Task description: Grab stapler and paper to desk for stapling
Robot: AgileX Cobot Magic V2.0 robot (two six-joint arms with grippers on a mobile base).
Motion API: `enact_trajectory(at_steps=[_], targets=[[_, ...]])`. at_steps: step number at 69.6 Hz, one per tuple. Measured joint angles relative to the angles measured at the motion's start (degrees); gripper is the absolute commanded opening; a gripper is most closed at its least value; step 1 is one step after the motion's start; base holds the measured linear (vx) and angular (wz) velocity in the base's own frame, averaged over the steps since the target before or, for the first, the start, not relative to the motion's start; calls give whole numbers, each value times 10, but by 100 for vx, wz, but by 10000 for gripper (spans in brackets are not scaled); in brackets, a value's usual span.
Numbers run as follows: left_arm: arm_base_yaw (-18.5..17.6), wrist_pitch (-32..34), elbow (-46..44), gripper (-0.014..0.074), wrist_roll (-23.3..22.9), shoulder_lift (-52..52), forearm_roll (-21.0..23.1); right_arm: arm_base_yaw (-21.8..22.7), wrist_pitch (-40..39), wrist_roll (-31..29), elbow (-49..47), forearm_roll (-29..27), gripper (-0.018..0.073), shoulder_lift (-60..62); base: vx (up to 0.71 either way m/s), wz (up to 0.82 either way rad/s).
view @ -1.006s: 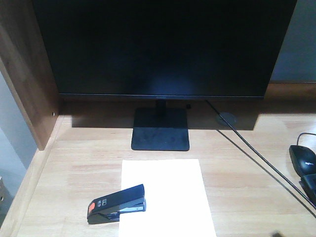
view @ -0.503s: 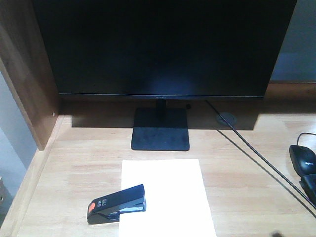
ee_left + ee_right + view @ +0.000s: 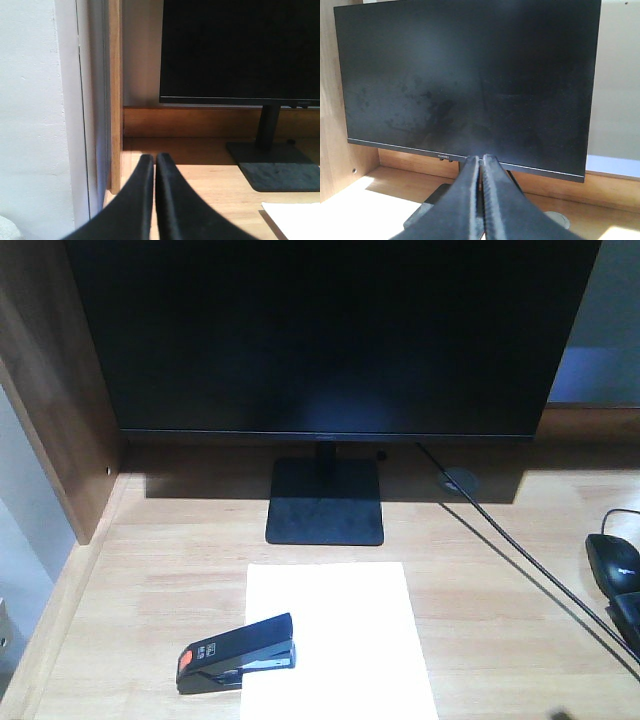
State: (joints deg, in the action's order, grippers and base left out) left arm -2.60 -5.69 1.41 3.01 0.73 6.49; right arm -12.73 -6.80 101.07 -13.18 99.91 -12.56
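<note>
A black stapler (image 3: 238, 653) with an orange-red patch lies on the left edge of the white paper (image 3: 340, 640), both flat on the pale wooden desk (image 3: 170, 580) in front of the monitor. A corner of the paper (image 3: 295, 220) shows at the lower right of the left wrist view. My left gripper (image 3: 155, 161) is shut with nothing in it, above the desk's left side near the side panel. My right gripper (image 3: 480, 161) is shut and empty too, raised and facing the monitor. Neither gripper touches the stapler or the paper.
A large black monitor (image 3: 330, 340) on a square stand (image 3: 325, 502) fills the back. A dark wooden side panel (image 3: 55, 390) bounds the left. A round cable hole (image 3: 460, 480), a black cable (image 3: 520, 560) and a black mouse (image 3: 614, 562) lie to the right.
</note>
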Motion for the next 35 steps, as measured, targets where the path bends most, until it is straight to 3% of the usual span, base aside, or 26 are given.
enact_trajectory(at_steps=[35], targets=[[0,0,0,-6,0,0,0,0,0,0,0,0,-7,0,0,0]])
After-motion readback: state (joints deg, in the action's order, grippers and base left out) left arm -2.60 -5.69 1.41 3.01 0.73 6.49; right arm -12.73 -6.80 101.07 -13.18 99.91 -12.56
